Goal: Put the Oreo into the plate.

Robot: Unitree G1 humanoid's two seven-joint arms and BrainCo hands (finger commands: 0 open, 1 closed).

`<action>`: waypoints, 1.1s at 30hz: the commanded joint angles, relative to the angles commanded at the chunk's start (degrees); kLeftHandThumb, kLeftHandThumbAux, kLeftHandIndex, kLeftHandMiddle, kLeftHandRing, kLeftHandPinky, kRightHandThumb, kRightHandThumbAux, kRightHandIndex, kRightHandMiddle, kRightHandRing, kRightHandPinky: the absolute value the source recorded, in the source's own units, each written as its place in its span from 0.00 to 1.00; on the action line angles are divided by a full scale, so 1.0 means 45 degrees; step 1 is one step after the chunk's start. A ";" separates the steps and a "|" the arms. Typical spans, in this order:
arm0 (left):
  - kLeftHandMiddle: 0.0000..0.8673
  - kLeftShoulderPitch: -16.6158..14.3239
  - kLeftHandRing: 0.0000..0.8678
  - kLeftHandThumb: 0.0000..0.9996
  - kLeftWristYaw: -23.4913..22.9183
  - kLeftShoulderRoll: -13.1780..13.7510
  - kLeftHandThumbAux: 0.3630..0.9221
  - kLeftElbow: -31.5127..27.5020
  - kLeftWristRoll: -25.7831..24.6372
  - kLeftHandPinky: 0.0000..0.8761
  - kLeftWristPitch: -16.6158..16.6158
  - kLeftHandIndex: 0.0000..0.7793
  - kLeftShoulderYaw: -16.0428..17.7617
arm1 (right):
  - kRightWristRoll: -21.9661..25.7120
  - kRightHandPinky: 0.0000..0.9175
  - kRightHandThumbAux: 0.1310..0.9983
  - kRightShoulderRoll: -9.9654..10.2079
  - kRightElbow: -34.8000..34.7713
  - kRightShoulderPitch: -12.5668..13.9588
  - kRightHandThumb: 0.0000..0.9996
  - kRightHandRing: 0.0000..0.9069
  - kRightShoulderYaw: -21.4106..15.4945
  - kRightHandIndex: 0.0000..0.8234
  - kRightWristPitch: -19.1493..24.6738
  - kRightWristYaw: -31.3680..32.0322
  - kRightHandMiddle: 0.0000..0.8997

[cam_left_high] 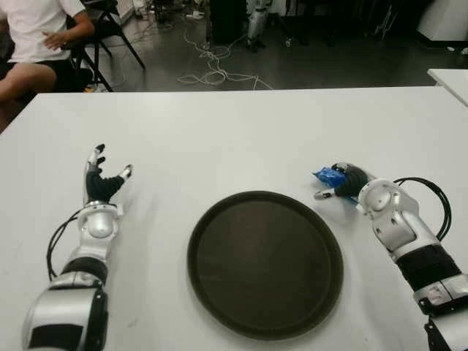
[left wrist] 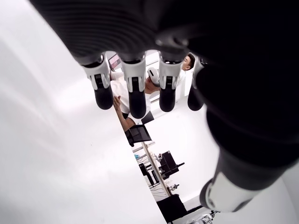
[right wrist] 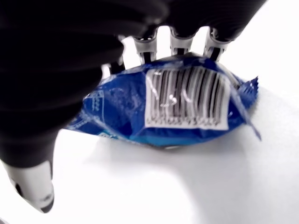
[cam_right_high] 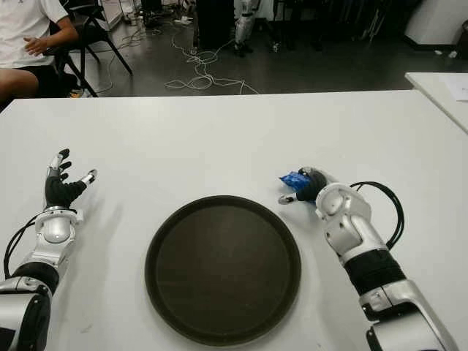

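Observation:
The Oreo (right wrist: 177, 107) is a blue packet with a white barcode. It lies on the white table (cam_left_high: 234, 139), just right of the round dark plate (cam_left_high: 265, 263), which holds nothing. My right hand (cam_left_high: 333, 186) is over the Oreo (cam_left_high: 327, 175). Its fingers (right wrist: 179, 44) curve down behind the packet's far side. The thumb (right wrist: 32, 186) stands apart on the near side, off the wrapper. My left hand (cam_left_high: 102, 175) shows left of the plate, with fingers (left wrist: 135, 88) spread and nothing in them.
A person in a white shirt (cam_left_high: 36, 33) sits on a chair at the back left, beyond the table. Cables (cam_left_high: 212, 69) lie on the floor behind. A black cable (cam_left_high: 431, 197) loops beside my right wrist. Another white table's corner (cam_left_high: 453, 80) shows at the far right.

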 joint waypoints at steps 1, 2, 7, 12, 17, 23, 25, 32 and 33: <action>0.12 -0.0001 0.10 0.00 0.0002 0.0001 0.78 -0.0001 0.0003 0.09 -0.0005 0.09 -0.0002 | 0.0020 0.00 0.64 -0.0002 0.0013 0.0025 0.00 0.06 -0.0021 0.10 -0.0057 -0.0026 0.12; 0.12 0.0000 0.10 0.00 0.0008 0.0000 0.79 -0.0004 0.0008 0.09 -0.0009 0.09 -0.0006 | 0.0023 0.00 0.64 -0.0008 0.0023 0.0044 0.00 0.06 -0.0027 0.10 -0.0100 -0.0046 0.12; 0.11 0.0009 0.08 0.00 0.0020 0.0003 0.79 -0.0021 0.0012 0.07 -0.0001 0.08 -0.0003 | -0.0046 0.00 0.64 -0.0030 -0.0040 0.0074 0.00 0.06 0.0006 0.10 -0.0087 -0.0065 0.13; 0.11 0.0012 0.09 0.00 0.0031 -0.0005 0.80 -0.0040 0.0003 0.07 -0.0011 0.08 0.0008 | -0.0110 0.00 0.66 -0.0060 -0.0296 0.0169 0.00 0.07 0.0022 0.09 0.0069 -0.0041 0.13; 0.11 0.0011 0.10 0.00 0.0097 -0.0004 0.78 -0.0045 0.0032 0.07 0.0004 0.08 -0.0006 | -0.0191 0.00 0.65 -0.0076 -0.0327 0.0162 0.00 0.07 0.0098 0.11 0.0220 -0.0004 0.13; 0.11 0.0028 0.10 0.00 0.0200 -0.0020 0.75 -0.0073 0.0091 0.07 0.0010 0.09 -0.0047 | -0.0418 0.00 0.65 -0.0099 -0.0234 0.0071 0.00 0.07 0.0263 0.11 0.0542 0.0071 0.13; 0.11 0.0031 0.10 0.00 0.0229 -0.0021 0.74 -0.0074 0.0109 0.07 -0.0003 0.09 -0.0058 | -0.0446 0.00 0.65 -0.0101 -0.0174 0.0051 0.00 0.07 0.0273 0.12 0.0543 0.0070 0.13; 0.12 0.0004 0.11 0.00 0.0239 -0.0019 0.76 -0.0046 0.0092 0.09 0.0023 0.09 -0.0047 | -0.0528 0.00 0.65 -0.0154 0.0033 0.0029 0.00 0.07 0.0300 0.11 0.0282 -0.0002 0.13; 0.12 -0.0002 0.11 0.00 0.0215 -0.0019 0.76 -0.0037 0.0072 0.09 0.0037 0.09 -0.0033 | -0.0511 0.00 0.65 -0.0155 0.0039 0.0028 0.00 0.08 0.0281 0.12 0.0275 -0.0008 0.14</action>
